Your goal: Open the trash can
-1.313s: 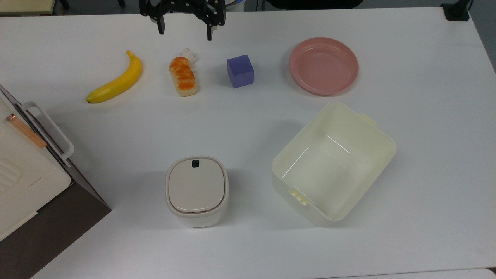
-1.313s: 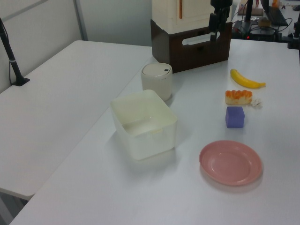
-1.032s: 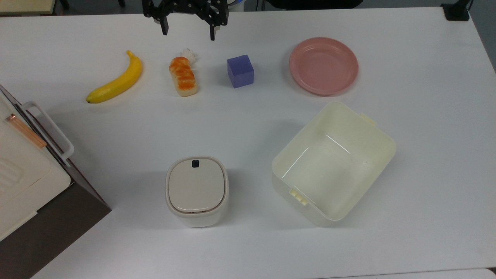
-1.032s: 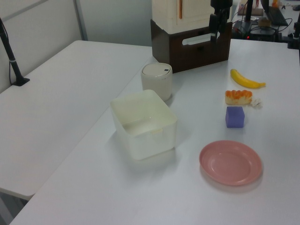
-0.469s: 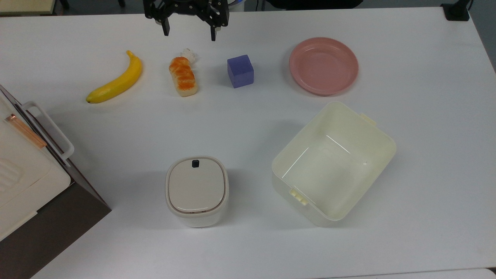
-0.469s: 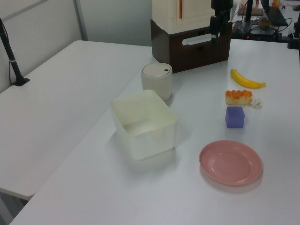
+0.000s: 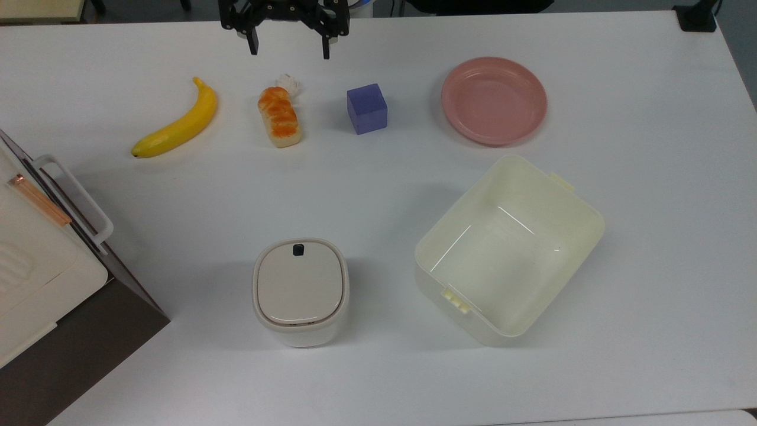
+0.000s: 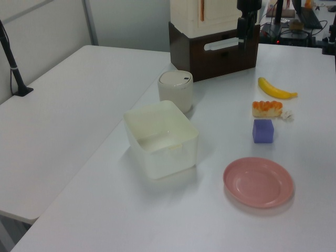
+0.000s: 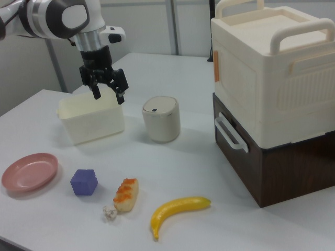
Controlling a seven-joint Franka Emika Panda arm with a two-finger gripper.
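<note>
The trash can is a small white bin with a beige lid lying flat and shut, and it stands near the front middle of the table. A small dark button sits at the lid's far edge in the top view. It also stands beside the cream tub in the left view, trash can, and in the right view, trash can. My gripper hangs open and empty high over the table's far edge, well away from the bin. The right view has the gripper above the tub, and the left view has the gripper before the appliance.
A banana, a bread piece, a purple cube and a pink plate lie in a row below the gripper in the top view. A cream tub stands to the bin's right. A white appliance with a handle sits at the top view's left.
The gripper has drifted slightly to the right in the top view and stayed open. Nothing on the table has moved.
</note>
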